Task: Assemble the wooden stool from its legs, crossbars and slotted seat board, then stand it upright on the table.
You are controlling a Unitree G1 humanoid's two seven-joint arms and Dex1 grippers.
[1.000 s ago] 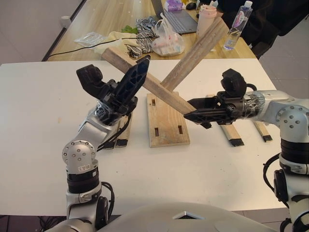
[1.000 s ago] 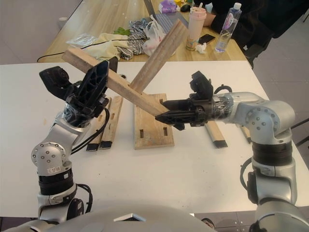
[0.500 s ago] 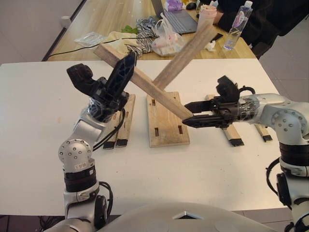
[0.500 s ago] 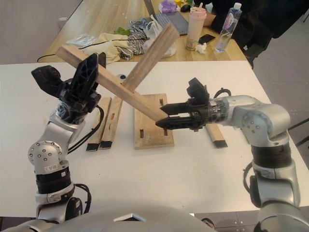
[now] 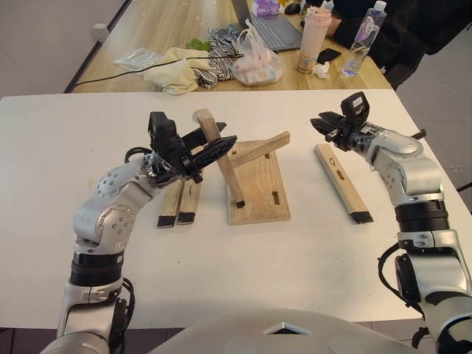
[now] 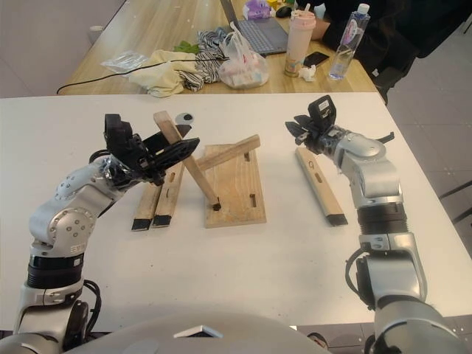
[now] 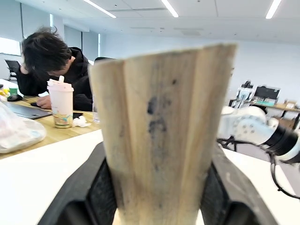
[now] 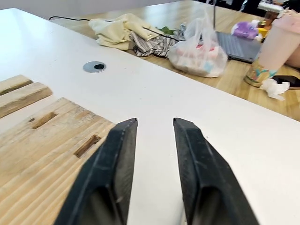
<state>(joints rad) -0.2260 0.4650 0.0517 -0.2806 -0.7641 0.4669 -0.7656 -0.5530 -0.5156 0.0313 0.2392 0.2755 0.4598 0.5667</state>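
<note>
Though tilted, leg inside left end effector.

Seat board flat mid-table. Tilted leg stands on it, foot by a near slot; crossbar touches it. Two legs at board's 9 o'clock; lone leg at 3.

Open table fronts seat board; tilted leg bars its top.
</note>
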